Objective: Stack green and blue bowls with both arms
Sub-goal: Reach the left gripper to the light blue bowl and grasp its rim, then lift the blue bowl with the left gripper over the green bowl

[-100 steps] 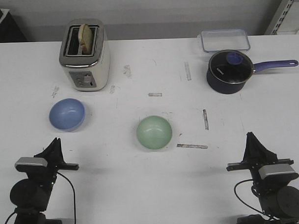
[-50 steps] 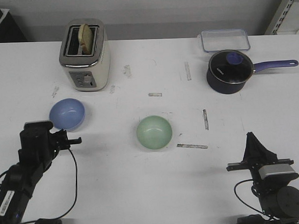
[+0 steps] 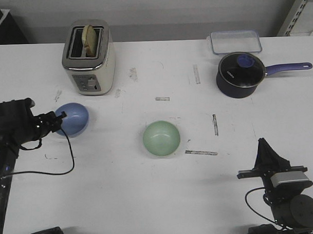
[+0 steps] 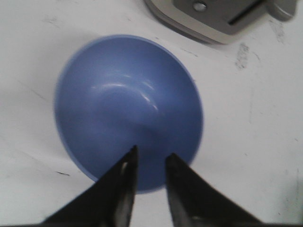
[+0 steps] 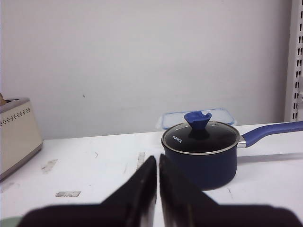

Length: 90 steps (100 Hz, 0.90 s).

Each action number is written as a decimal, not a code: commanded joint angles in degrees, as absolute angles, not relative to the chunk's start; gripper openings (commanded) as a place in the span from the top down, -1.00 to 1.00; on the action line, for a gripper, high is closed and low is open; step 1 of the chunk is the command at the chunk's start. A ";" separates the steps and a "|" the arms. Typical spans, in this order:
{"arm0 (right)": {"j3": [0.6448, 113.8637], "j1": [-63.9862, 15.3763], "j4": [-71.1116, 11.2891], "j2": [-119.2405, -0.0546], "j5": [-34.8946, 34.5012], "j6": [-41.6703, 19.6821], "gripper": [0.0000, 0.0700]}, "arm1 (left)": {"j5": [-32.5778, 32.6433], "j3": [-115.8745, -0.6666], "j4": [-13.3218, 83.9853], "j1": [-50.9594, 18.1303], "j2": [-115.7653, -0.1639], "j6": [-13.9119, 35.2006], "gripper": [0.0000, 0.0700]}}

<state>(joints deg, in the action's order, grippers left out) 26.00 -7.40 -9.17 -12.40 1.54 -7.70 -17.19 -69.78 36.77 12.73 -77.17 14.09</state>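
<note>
Blue bowl (image 3: pixel 72 119) upright on the white table (image 3: pixel 149 199), at about 9 o'clock of the table's middle, just in front of the toaster (image 3: pixel 88 57). Green bowl (image 3: pixel 161 138) upright too, near the table's centre, at roughly 4 o'clock from the blue bowl and well apart from it.

Left arm (image 3: pixel 15 129) stretched low across the table's left edge from 9 o'clock, pointing toward 3 o'clock, cable trailing in a loop behind it. Left gripper (image 3: pixel 58 117) right at the blue bowl's near-left rim. In the left wrist view, left gripper (image 4: pixel 150 161) with its two fingers a narrow gap apart, tips over the bowl's rim and inner wall, nothing clamped between them; blue bowl (image 4: pixel 128 106) filling most of that view, toaster base (image 4: pixel 218 19) just past it.

Right arm (image 3: pixel 282 189) folded at the table's 5 o'clock corner, right gripper (image 3: pixel 263 144) pointing away toward 12 o'clock, well apart from both bowls. In the right wrist view, right gripper (image 5: pixel 157 163) with fingers pressed nearly together, holding nothing.

Lidded saucepan (image 3: pixel 241 74) at 2 o'clock of the green bowl, handle toward 3 o'clock; clear container (image 3: pixel 235 42) just behind it.
</note>
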 commanded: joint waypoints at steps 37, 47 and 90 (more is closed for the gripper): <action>26.30 -7.53 -8.62 -12.32 1.52 -7.44 0.99 | -17.61 -79.29 38.50 17.43 -94.06 9.26 -0.36; 26.30 -7.53 -8.62 -12.32 1.52 -7.44 0.99 | -17.56 -79.29 38.52 16.62 -97.49 8.36 -0.25; 26.30 -7.53 -8.62 -12.32 1.52 -7.44 0.99 | -16.23 -80.60 39.68 15.22 -103.22 6.42 0.89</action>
<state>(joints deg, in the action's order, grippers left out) 26.00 -7.40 -9.17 -12.40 1.54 -7.70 -16.29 -78.50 38.92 15.16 -102.37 6.98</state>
